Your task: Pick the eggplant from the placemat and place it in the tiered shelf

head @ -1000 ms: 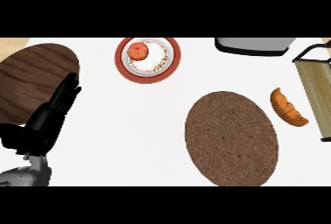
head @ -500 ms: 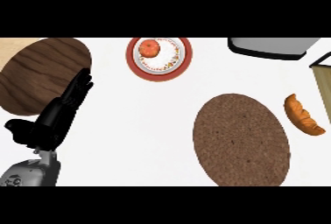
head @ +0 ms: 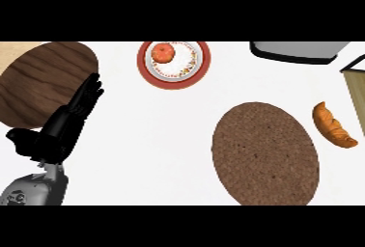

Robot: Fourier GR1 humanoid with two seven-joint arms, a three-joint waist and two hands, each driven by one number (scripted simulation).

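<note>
No eggplant showed on the brown mat (head: 265,153); only a croissant (head: 333,125) lay just right of it, its length along the mat's edge. The left hand (head: 61,128) hung open, well apart to the left; the right hand was out of view.

A plain white countertop (head: 164,144) fills nearly the whole view, evenly lit, with no strong shadows. At ten o'clock a round dark walnut-grained wooden board (head: 39,82) lies on it, and a pale beige wooden surface (head: 10,50) shows just beyond the board at the upper left corner. At one o'clock, a grey rounded basin with a black rim (head: 299,50) is cut by the top edge.
</note>
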